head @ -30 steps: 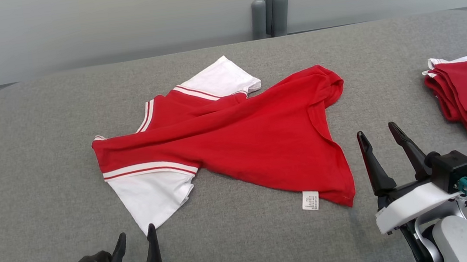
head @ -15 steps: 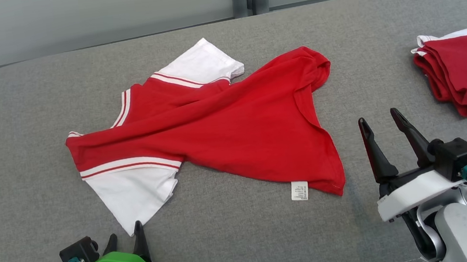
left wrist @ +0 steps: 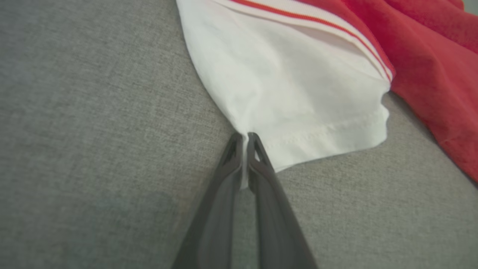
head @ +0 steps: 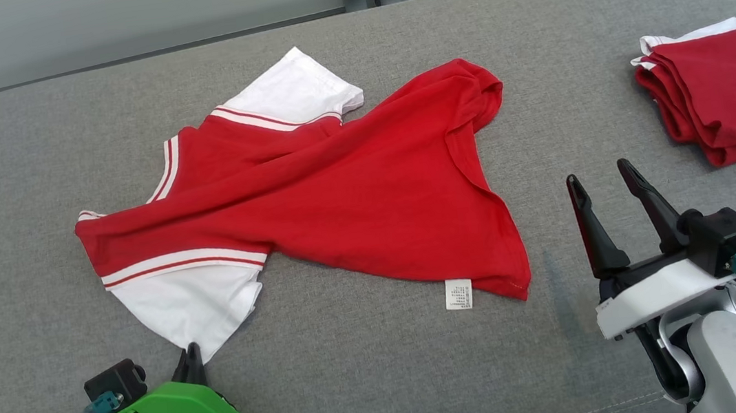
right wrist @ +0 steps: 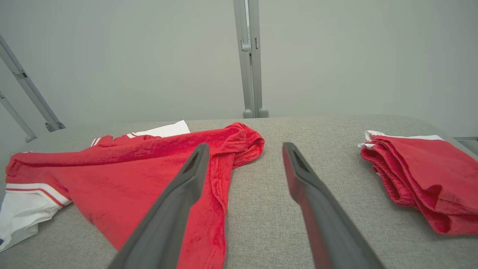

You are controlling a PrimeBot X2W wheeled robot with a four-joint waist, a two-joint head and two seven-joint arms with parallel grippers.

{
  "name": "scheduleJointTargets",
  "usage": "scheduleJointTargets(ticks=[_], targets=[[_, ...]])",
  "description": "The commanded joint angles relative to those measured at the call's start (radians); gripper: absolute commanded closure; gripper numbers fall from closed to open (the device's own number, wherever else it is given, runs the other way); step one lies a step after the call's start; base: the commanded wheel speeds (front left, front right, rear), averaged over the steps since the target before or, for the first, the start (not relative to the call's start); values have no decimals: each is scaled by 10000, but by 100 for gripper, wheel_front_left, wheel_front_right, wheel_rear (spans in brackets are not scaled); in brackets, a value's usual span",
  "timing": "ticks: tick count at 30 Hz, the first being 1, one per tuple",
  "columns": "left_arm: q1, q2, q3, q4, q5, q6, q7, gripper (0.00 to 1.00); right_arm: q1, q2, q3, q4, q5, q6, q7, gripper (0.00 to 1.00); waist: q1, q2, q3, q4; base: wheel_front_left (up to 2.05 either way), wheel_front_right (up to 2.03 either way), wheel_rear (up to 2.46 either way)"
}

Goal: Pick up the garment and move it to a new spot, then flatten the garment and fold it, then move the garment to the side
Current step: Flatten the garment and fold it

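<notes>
Low down, left hand (left wrist: pixel 242 136) pinches garment (head: pixel 353 194) by its sleeve (right hand (head: pixel 598 171) agape).

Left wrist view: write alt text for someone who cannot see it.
The left gripper is closed on the corner of a white sleeve, cloth between its dark fingers. The red body lies beyond, on grey padding.

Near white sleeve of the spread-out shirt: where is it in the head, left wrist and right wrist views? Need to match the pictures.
Head view: the near white sleeve lies at lower left, just above the left gripper.
Left wrist view: upper centre, its corner pinched in the left gripper.
Right wrist view: at the lower left edge.
Shared landmark: the red-and-white stripe band bordering the sleeve.
</notes>
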Motion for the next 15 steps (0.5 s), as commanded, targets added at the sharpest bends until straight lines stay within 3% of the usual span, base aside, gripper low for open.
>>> scheduleJointTargets(ticks=[1,9,15], targets=[[-34,-98,-156,148,-115,-82,-23,100,11,-48,-79,-34,-44,-4,-28,0,0,0,4,8,0,0,0],[63,-36,-54,-1105,-404,-198,-643,100,368,57,-368,71,68,-4,-28,0,0,0,-99,280,0,0,0],[896,-47,395,-3550,-96,-73,-685,100,933,144,-561,240,208,-4,-28,0,0,0,-193,510,0,0,0]])
